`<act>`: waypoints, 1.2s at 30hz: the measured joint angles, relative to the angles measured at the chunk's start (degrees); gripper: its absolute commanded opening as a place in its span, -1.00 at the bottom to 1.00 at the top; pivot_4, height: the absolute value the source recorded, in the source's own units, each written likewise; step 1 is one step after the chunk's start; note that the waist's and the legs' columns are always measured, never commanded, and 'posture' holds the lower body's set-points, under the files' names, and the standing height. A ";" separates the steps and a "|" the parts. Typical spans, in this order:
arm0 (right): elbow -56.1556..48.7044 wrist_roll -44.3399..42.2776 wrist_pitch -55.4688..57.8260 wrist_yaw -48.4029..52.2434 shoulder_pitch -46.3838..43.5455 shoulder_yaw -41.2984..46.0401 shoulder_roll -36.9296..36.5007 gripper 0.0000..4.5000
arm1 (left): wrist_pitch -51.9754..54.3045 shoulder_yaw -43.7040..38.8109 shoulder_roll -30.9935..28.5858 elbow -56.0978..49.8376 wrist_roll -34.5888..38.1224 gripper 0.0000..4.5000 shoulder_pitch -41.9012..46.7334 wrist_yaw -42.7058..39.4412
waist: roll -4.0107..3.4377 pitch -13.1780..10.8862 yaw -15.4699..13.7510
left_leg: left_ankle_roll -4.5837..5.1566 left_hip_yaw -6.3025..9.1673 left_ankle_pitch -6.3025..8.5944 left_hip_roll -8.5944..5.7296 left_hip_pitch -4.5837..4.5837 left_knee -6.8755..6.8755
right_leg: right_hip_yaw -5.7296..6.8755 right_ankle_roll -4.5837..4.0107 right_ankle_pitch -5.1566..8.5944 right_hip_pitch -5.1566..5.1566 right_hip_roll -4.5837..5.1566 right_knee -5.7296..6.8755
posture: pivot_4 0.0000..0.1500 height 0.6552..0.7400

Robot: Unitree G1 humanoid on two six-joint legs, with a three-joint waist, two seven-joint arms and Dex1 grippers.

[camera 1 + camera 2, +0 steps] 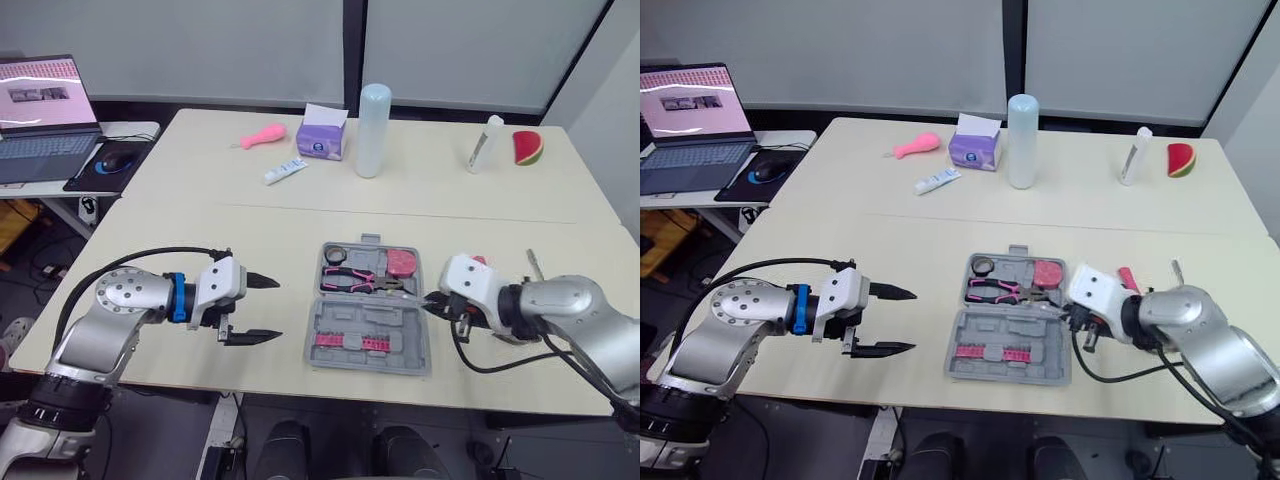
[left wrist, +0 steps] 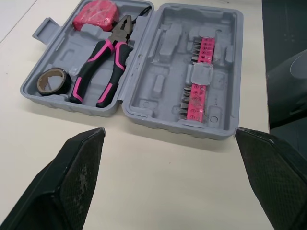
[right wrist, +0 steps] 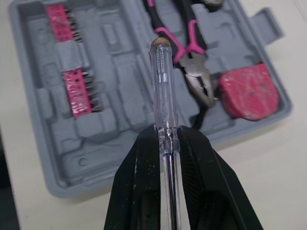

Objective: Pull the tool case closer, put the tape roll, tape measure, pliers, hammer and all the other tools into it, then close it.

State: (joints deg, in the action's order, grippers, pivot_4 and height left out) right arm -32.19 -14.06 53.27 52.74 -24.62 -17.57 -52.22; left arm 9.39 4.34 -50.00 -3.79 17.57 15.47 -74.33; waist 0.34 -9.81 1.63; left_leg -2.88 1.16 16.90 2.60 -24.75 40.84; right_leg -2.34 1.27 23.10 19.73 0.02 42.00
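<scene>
The grey tool case [image 1: 410, 335] lies open near the table's front edge. Its far half holds a black tape roll [image 1: 335, 255], pink-handled pliers [image 1: 350, 280] and a pink tape measure [image 1: 403, 263]. A pink strip of bits [image 2: 199, 81] sits in the near half. My right gripper [image 1: 432, 303] is at the case's right edge, shut on a clear-handled screwdriver [image 3: 162, 91] that points over the case. My left gripper [image 1: 278, 308] hovers open to the left of the case, holding nothing. A pink-handled tool [image 1: 1127, 278] and a thin metal tool [image 1: 1177, 270] lie beside my right arm.
At the back of the table are a pink toy [image 1: 263, 135], a purple tissue box [image 1: 322, 135], a tall white bottle [image 1: 373, 130], a tube [image 1: 285, 171], a small white bottle [image 1: 484, 143] and a watermelon slice [image 1: 528, 147]. A laptop [image 1: 40, 110] sits on a side desk to the left.
</scene>
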 measured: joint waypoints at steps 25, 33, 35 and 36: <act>33.40 13.35 -10.89 4.25 -19.95 -21.93 21.81 -0.86 | 0.59 0.93 0.24 -5.22 -0.85 1.00 -2.95 1.30 | 0.00 0.00 0.23 | -0.05 -0.16 -0.03 0.06 -0.06 0.02 | 0.01 0.00 0.00 0.42 0.05 0.30 | 1.00 -0.13; 35.83 15.34 -12.08 4.63 -20.06 -21.78 25.35 -0.86 | 1.26 0.93 0.24 -5.36 -0.85 1.00 -3.55 1.78 | 0.00 0.00 0.26 | -0.04 -0.20 -0.02 0.07 -0.06 0.07 | 0.01 0.00 0.00 0.59 0.07 0.72 | 1.00 -0.13; 35.86 15.81 -12.19 4.64 -20.06 -21.76 25.70 -0.86 | 1.26 0.93 0.25 -5.36 -0.86 1.00 -3.57 1.90 | 0.00 0.00 0.26 | -0.04 -0.20 -0.02 0.08 -0.06 0.07 | 0.02 0.00 0.00 0.61 0.07 0.76 | 1.00 -0.13; 35.91 16.09 -12.23 4.64 -20.06 -21.76 25.78 -0.86 | 1.25 0.93 0.25 -5.36 -0.86 1.00 -3.59 2.01 | 0.00 0.00 0.26 | -0.04 -0.20 -0.03 0.08 -0.06 0.08 | 0.01 0.00 0.00 0.63 0.07 0.81 | 1.00 -0.13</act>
State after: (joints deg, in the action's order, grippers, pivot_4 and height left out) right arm 3.72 2.03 41.04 57.38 -44.68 -39.33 -26.44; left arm 10.64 5.26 -49.75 -9.15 16.71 11.89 -72.31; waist 0.34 -9.81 1.89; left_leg -2.92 0.95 16.88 2.68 -24.81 40.92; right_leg -2.32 1.27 23.10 20.36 0.09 42.81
